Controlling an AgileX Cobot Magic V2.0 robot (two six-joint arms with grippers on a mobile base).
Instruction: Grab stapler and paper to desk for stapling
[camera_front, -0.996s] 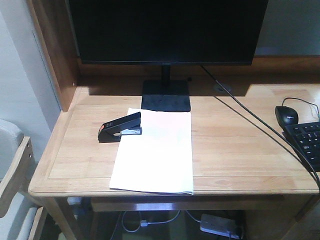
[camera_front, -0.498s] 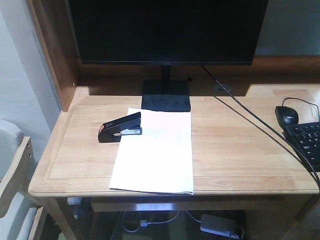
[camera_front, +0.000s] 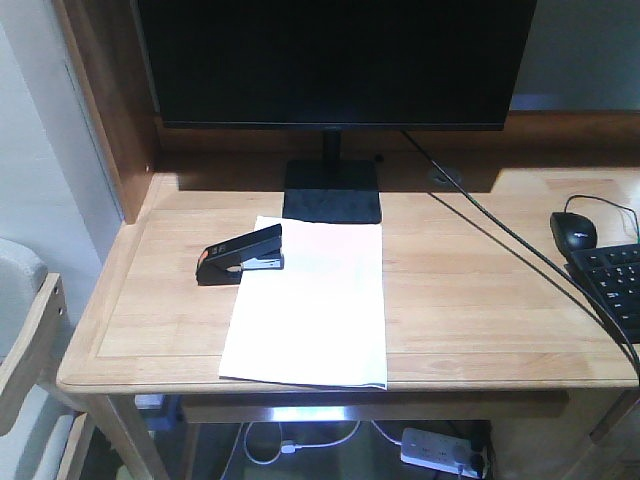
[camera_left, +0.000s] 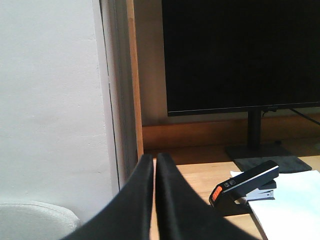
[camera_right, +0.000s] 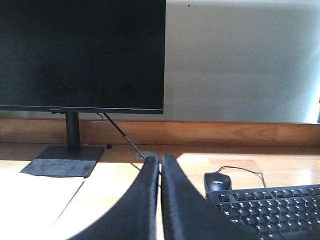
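The black stapler (camera_front: 240, 255) with an orange-red rear lies on the desk (camera_front: 460, 300), its front end over the top left corner of the white paper (camera_front: 310, 305). From the left wrist the stapler (camera_left: 245, 184) and the paper (camera_left: 287, 205) show to the right of my left gripper (camera_left: 154, 158), which is shut and empty, back from the desk's left part. My right gripper (camera_right: 160, 159) is shut and empty too, with the paper (camera_right: 30, 197) at its lower left. Neither gripper shows in the front view.
A black monitor (camera_front: 330, 60) on a stand (camera_front: 332, 195) fills the back of the desk. A black mouse (camera_front: 573, 232), a keyboard (camera_front: 615, 285) and a cable (camera_front: 500, 230) lie at the right. A wooden side panel (camera_front: 110, 110) rises at left, with a chair (camera_front: 25, 340) beside the desk.
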